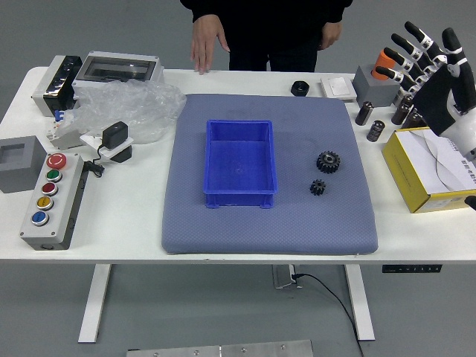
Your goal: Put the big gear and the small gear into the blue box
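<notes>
The right hand (pixel 431 63), black and white, reaches in from the right edge above the table's back right, its fingers spread and holding nothing. The blue box (pixel 239 158) stands on the grey-blue mat with a bare floor inside. To the right of the box, the big gear (pixel 328 162) lies flat on the mat. Just below and left of it, not touching it, is the small gear (pixel 318 187). Both gears are black and well apart from the hand. The left arm does not show.
A yellow box (pixel 419 195) and several dark cylinders (pixel 375 131) stand on the right. On the left are a button panel (pixel 56 208), a grey block (pixel 21 165) and plastic wrap (pixel 141 108). A person (pixel 271 30) stands at the far side, one hand by the edge.
</notes>
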